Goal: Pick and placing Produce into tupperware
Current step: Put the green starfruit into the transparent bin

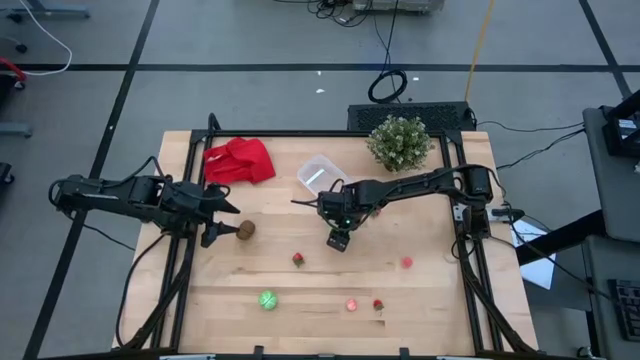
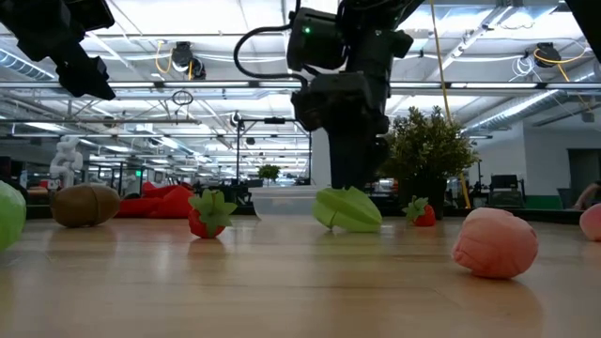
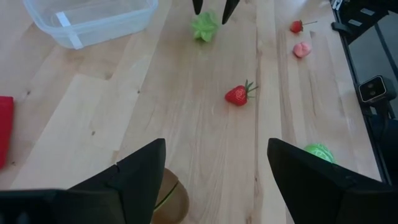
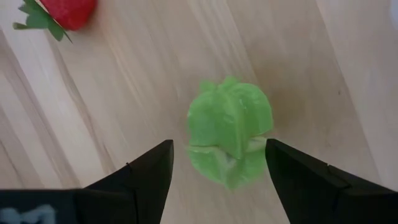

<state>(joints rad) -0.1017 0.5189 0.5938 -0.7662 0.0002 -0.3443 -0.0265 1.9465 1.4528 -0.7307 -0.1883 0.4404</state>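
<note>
Step in hand: pick, my right claw [image 4: 217,165] spread and empty over the green piece [image 4: 230,130] lying on the table near the tupperware [image 1: 318,173]; next, drop, clench, carry it there; left claw [image 3: 214,168] spread above the brown piece [image 1: 245,229].

- A red cloth [image 1: 239,161] lies crumpled at the far left of the wooden bench [image 1: 430,300].
- A bushy green potted plant [image 1: 399,142] stands at the far edge, right of centre.
- Black cables [image 1: 388,85] trail across the grey floor beyond.
</note>
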